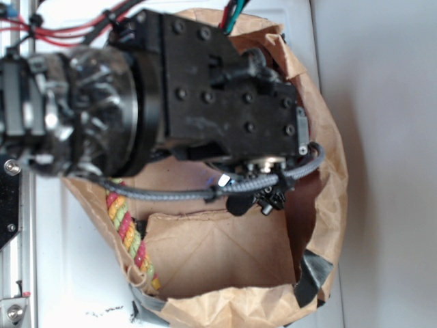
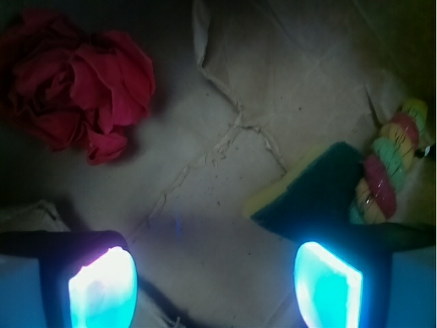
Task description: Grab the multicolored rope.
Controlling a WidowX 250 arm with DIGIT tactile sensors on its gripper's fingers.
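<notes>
The multicolored rope [image 1: 128, 231], a thick twist of red, yellow and pale green strands, lies along the left wall inside a brown paper bag [image 1: 321, 205]. In the wrist view it lies at the right, beside a green-and-yellow sponge [image 2: 311, 191]. My gripper [image 2: 215, 287] hovers inside the bag, open, with bare paper floor between its glowing pads [image 2: 102, 290]. The rope sits up and to the right of the right pad, not touched. In the exterior view the arm's black body [image 1: 212, 89] hides the jaws.
A crumpled red cloth ball [image 2: 75, 82] lies at the upper left of the wrist view. The bag's creased walls surround the arm on all sides. A grey braided cable [image 1: 205, 193] loops under the wrist. The bag stands on a white surface [image 1: 382, 102].
</notes>
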